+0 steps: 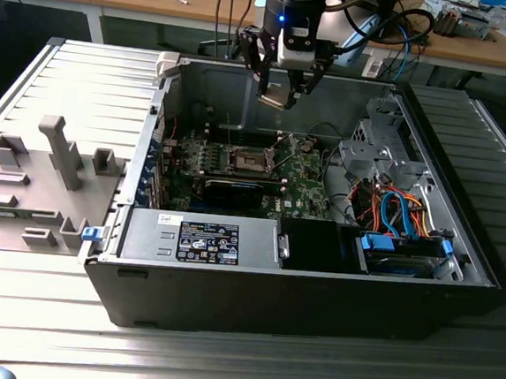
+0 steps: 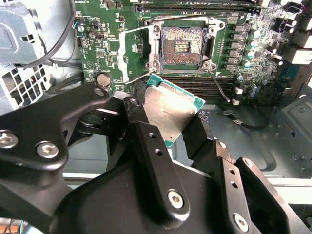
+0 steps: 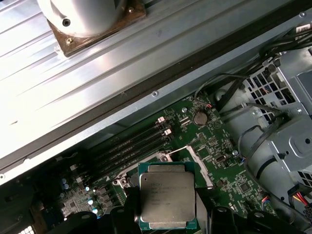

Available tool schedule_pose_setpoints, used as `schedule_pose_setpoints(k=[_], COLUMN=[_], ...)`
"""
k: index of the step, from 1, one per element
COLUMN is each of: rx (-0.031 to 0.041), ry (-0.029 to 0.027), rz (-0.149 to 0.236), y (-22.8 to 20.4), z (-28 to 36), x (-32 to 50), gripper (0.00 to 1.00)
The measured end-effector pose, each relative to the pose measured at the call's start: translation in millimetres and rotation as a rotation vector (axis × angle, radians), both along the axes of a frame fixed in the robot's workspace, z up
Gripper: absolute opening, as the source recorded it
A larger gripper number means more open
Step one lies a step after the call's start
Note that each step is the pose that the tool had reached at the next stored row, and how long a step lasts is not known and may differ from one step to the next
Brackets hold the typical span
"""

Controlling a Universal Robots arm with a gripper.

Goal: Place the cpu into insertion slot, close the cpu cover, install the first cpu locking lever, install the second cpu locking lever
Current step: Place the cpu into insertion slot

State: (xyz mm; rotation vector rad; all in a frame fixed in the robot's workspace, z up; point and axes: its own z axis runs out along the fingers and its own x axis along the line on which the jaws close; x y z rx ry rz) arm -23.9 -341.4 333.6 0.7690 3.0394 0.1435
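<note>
One claw hangs high over the open case on the ribbed counter, its two fingers clamped on opposite edges of the cpu. Nothing else touches the chip. It is clear of the board and held in the air, with its dull metal top turned up toward the wrist, so the contact side faces down.

What matters is where the slot lies from the claw: below it, well apart in height, down on the floor of the case. In the exterior view the slot sits under the claw and a little toward that view's left. How much of that shift is real and how much is the camera's angle I cannot tell. In the first wrist view the cpu covers most of the slot, which suggests the two are close to being in line along the claw's own axis. In the second wrist view the slot is bare, its dark centre uncovered, showing just past the chip's free edge.

The cover stands swung open at the slot's side. Both thin wire levers are loose and angled away from the slot's corners.

Judging by the second wrist view, the chip's sides look turned somewhat against the slot's sides, not square to them
</note>
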Motion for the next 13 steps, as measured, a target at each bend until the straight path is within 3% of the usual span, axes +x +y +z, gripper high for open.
schedule_pose_setpoints(k=[13], rx=[0.0], ry=[0.0], rz=[-0.008], y=[0.0], z=[0.0], x=[0.0], gripper=[0.55])
